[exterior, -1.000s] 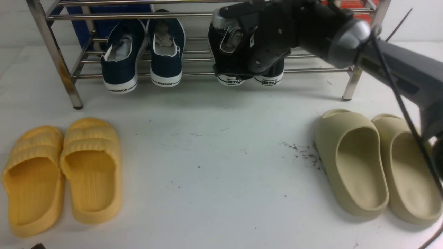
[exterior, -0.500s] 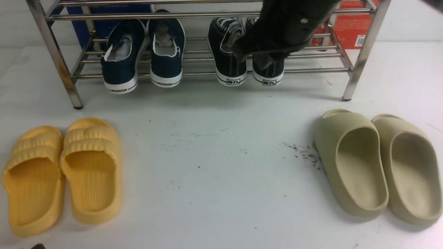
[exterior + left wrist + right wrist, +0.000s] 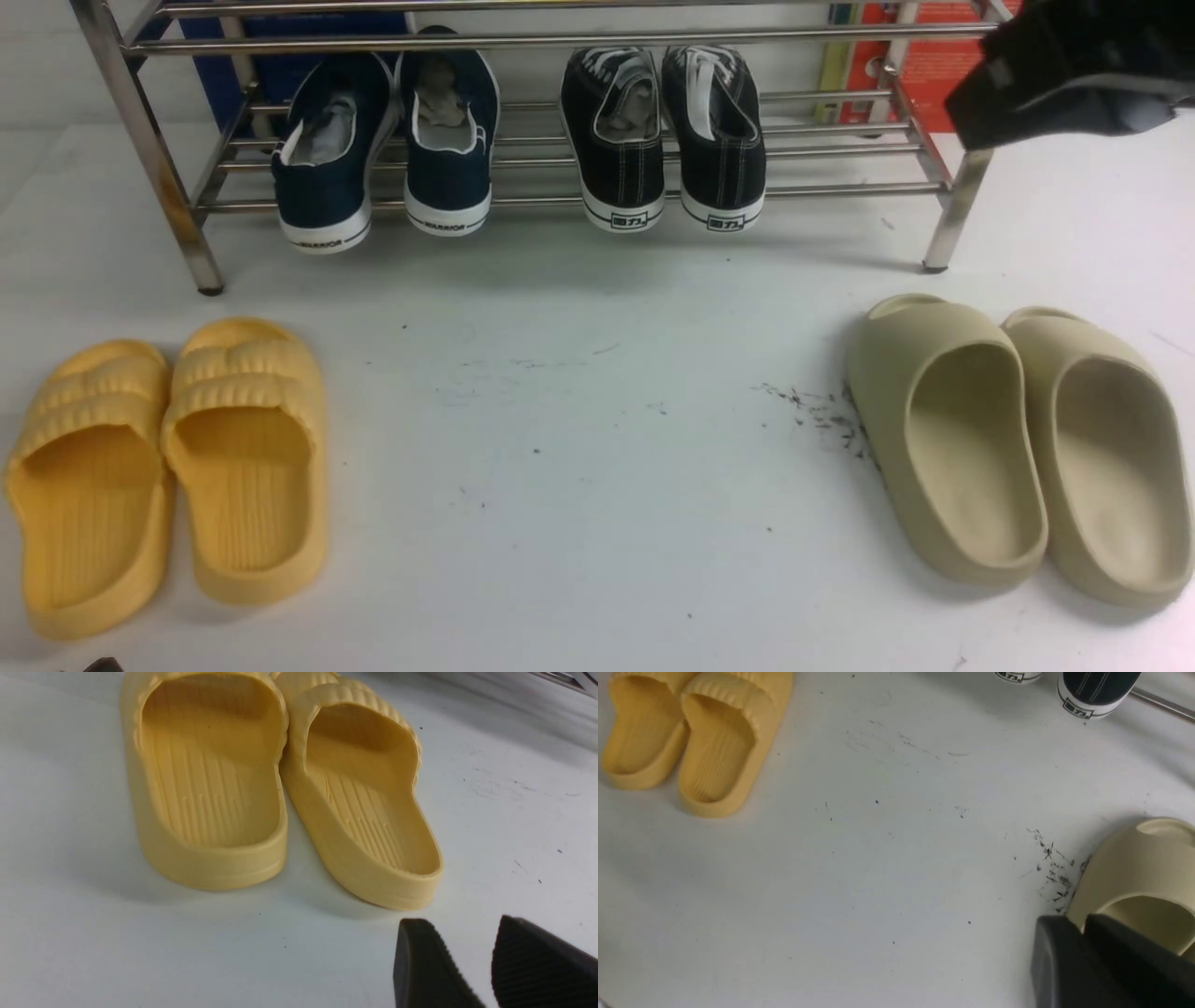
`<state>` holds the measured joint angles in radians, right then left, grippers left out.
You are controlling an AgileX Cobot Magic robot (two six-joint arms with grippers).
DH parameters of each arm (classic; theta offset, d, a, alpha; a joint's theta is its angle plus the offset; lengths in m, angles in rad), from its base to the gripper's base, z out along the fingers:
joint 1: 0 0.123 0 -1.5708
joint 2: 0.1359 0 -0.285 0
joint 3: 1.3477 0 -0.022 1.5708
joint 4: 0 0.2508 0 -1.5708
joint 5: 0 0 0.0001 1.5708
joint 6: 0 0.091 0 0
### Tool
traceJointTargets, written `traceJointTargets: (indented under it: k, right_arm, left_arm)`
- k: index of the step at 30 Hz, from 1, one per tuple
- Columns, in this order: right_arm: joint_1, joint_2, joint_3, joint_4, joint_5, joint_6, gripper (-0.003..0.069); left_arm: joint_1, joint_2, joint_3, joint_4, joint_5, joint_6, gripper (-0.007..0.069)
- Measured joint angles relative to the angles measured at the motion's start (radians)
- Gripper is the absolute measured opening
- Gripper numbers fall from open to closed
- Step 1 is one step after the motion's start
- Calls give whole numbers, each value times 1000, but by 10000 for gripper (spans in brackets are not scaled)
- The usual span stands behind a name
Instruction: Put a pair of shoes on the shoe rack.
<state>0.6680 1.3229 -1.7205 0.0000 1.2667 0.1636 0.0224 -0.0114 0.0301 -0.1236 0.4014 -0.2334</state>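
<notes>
Left navy canvas slip-on sneaker's white heel [image 3: 325,233]: "WARRIOR"
Right navy canvas slip-on sneaker's white heel [image 3: 448,222]: "WARRIOR"

Across the top, the rack [image 3: 560,41] is glossy, smooth metal; at upper centre, the black sneakers [image 3: 625,168] look matt cloth.

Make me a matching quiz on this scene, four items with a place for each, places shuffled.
1. Black canvas sneakers
2. Navy slip-on sneakers
3. Yellow slides
4. Beige clogs

A. On the floor, front left
B. On the rack's lower tier, right of the other pair there
C. On the floor, front right
D. On the rack's lower tier, left of the other pair there

Pairs: 1-B, 2-D, 3-A, 4-C
</notes>
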Motion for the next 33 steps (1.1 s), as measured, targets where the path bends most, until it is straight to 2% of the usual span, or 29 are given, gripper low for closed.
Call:
traceJointTargets:
  k: [2, 5, 6, 10, 13, 18, 22, 28, 33]
  right_arm:
    - [0, -24, 0, 12, 0, 0, 105]
    - [0, -50, 18, 18, -2, -24, 49]
    - [-2, -68, 49, 18, -4, -52, 14]
    - [-72, -199, 284, 34, -45, -134, -3]
    - [-182, -388, 589, 49, -211, -175, -3]
    - [-411, -790, 1143, 45, -638, -197, -3]
    - [-558, -1070, 1450, 44, -838, -197, -3]
    - [-643, -1265, 1697, 44, -897, -195, -3]
    - [-649, -1324, 1737, 44, -891, -191, -3]
  left_arm:
    - [0, 0, 0, 0, 0, 0, 238]
    - [0, 0, 0, 0, 0, 0, 238]
    - [0, 0, 0, 0, 0, 0, 238]
    - [0, 0, 0, 0, 0, 0, 238]
    - [0, 0, 0, 0, 0, 0, 238]
    - [0, 0, 0, 0, 0, 0, 238]
    - [0, 0, 0, 0, 0, 0, 238]
    - [0, 0, 0, 0, 0, 0, 238]
    - [0, 0, 0, 0, 0, 0, 238]
